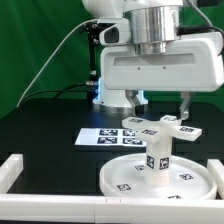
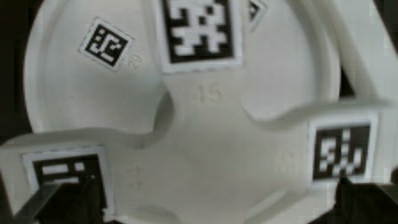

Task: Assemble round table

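Centrally, cross-shaped foot [image 1: 160,128] atop cylinder [image 1: 158,158], marker board [image 1: 104,138] behind.

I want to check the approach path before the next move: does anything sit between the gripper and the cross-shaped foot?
Nothing visible. The gripper hangs directly above the cross-shaped foot, which sits on the cylinder standing on the round disc.

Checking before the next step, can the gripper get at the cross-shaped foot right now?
Probably yes: the gripper hangs directly above the cross-shaped foot, which sits atop the cylinder, with nothing between them.
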`<state>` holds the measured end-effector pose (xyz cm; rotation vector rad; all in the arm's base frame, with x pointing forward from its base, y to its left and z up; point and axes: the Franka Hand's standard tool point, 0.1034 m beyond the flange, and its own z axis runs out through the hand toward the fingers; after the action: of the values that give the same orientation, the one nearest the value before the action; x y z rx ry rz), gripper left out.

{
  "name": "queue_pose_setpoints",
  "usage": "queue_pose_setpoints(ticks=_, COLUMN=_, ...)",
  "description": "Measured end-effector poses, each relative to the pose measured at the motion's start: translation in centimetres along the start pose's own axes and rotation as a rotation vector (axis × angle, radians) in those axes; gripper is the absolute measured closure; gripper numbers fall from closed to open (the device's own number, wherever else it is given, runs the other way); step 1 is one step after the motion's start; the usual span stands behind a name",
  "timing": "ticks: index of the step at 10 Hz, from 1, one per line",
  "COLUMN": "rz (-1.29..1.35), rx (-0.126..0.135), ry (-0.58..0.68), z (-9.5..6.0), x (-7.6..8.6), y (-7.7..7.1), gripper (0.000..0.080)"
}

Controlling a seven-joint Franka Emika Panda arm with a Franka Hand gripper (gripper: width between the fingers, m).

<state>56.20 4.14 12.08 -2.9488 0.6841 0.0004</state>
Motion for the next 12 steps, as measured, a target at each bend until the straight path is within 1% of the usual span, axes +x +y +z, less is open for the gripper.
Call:
queue_pose_setpoints(ticks=4, rz=-0.313, rx=-0.007, ry=-0.006, z=0.1, x=-0.1, y=0.2, gripper=0.015)
queue_pose_setpoints(ticks=5, rz=-0.397, rx=-0.028, ry=-0.008, z=0.1, x=0.0, y=0.1, gripper=0.015)
queue_pose_setpoints(ticks=6, rz=-0.5, rx=-0.077, ry=-0.004, z=0.1, x=0.2, y=-0.2, gripper=0.015)
queue_pose_setpoints(ticks=7, rz=-0.619, rx=-0.099, ry=-0.001, z=0.3, x=0.3, y=-0.3, gripper=0.015)
queue_pose_setpoints(ticks=8, rz=-0.675, rx=-0.107, ry=-0.004, z=0.7, x=0.1, y=-0.4, gripper=0.015)
queue_pose_setpoints(ticks=10, rz=-0.683, rx=-0.11, ry=-0.006, z=1.3, x=-0.2, y=-0.2, gripper=0.015)
queue_pose_setpoints(ticks=12, rz=-0.675, rx=-0.111, ry=-0.009, z=1.4, x=0.0, y=0.2, gripper=0.015)
